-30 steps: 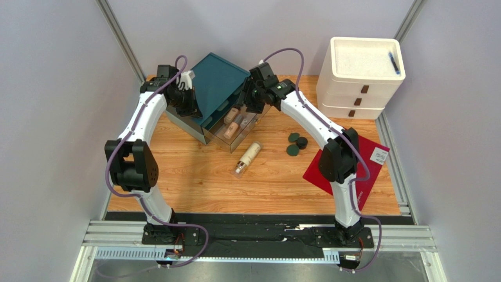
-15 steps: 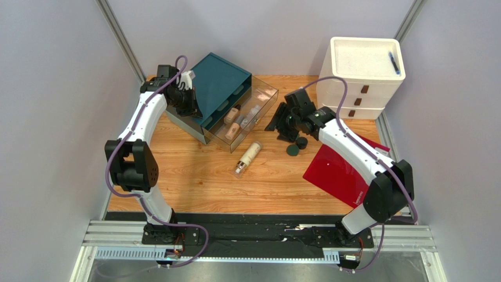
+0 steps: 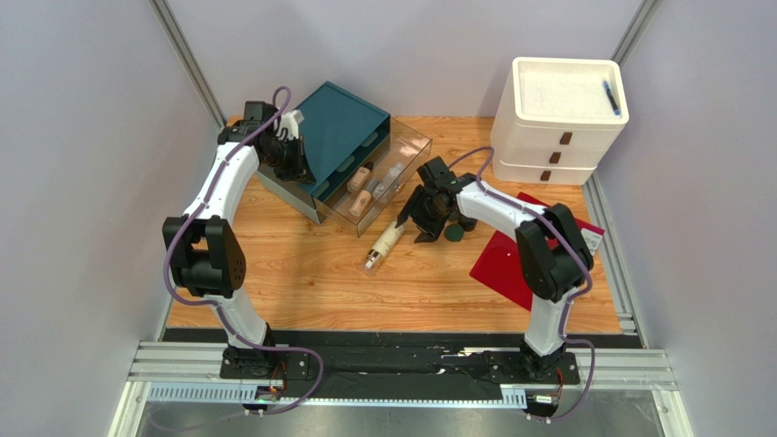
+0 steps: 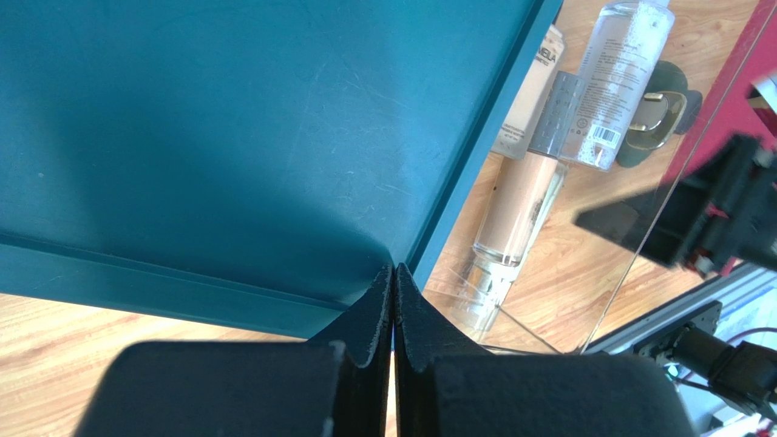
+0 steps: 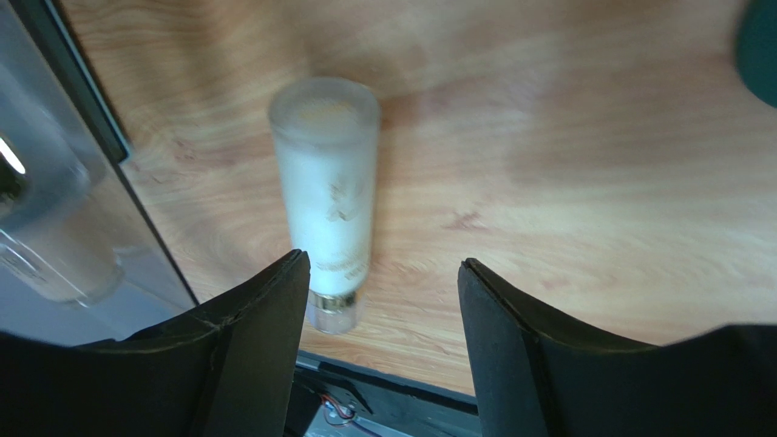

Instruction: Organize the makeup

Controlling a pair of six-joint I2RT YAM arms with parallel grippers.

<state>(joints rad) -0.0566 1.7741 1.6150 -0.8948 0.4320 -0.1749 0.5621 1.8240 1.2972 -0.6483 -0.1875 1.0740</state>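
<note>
Right claw (image 5: 383, 296) is hovering wide open over the bottle (image 5: 328, 196) lying on the worktop (image 5: 565, 182); left claw (image 4: 393, 305) is sitting pinched closed at the teal box (image 4: 228, 137) edge.

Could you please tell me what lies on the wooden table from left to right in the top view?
A beige tubular bottle lying on its side → dark-green round compact → flat red sheet.

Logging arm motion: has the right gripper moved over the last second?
Yes. The right gripper left the teal plastic drawer cabinet, coming nearward over the loose beige bottle.
</note>
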